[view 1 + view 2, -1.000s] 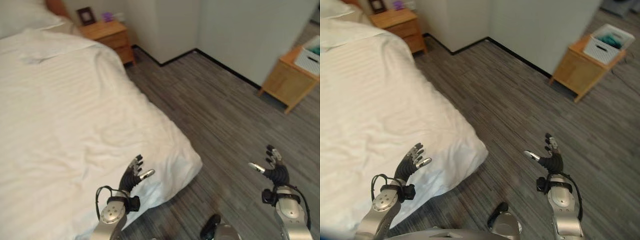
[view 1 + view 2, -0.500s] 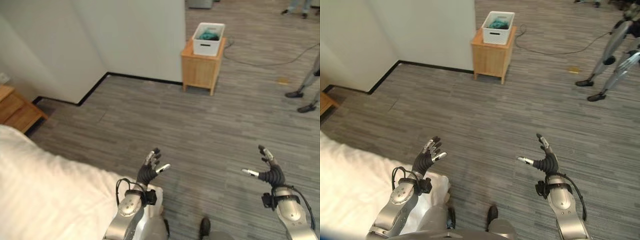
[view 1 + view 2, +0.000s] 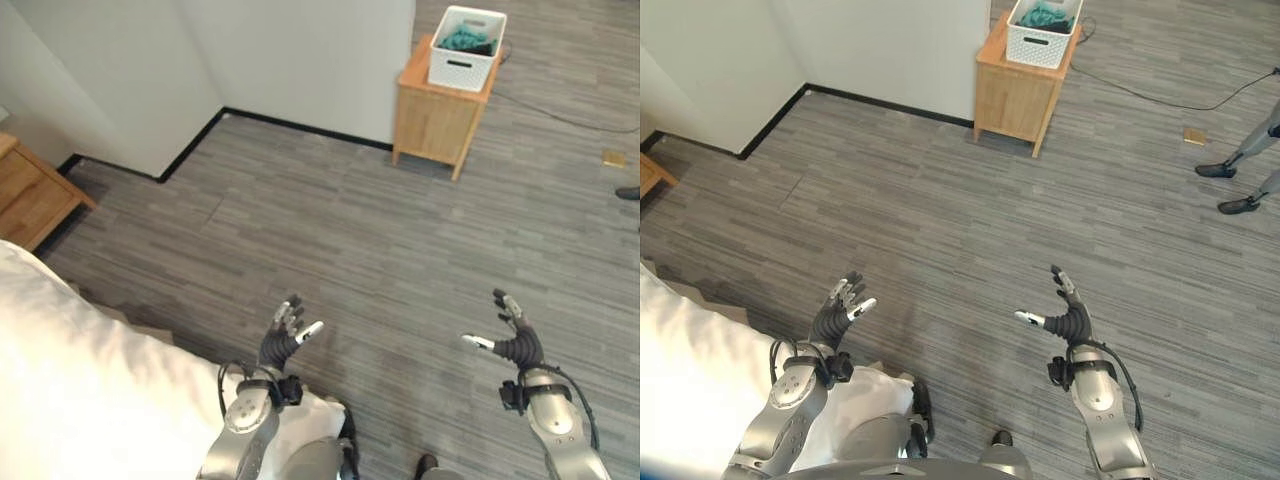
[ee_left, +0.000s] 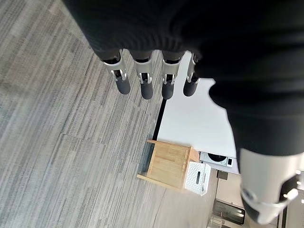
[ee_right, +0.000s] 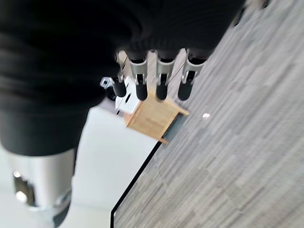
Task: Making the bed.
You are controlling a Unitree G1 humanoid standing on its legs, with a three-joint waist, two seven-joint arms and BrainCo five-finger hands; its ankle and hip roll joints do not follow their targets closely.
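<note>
No readable text, label or number anywhere

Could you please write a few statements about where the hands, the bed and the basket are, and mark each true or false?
1. Both hands are open and hold nothing: left hand, right hand. True.
2. The left hand grips the white duvet. False: it hovers over the floor beside the duvet's corner.
3. The white basket stands on a wooden cabinet. True.
4. The basket is empty. False: teal cloth lies in it.
</note>
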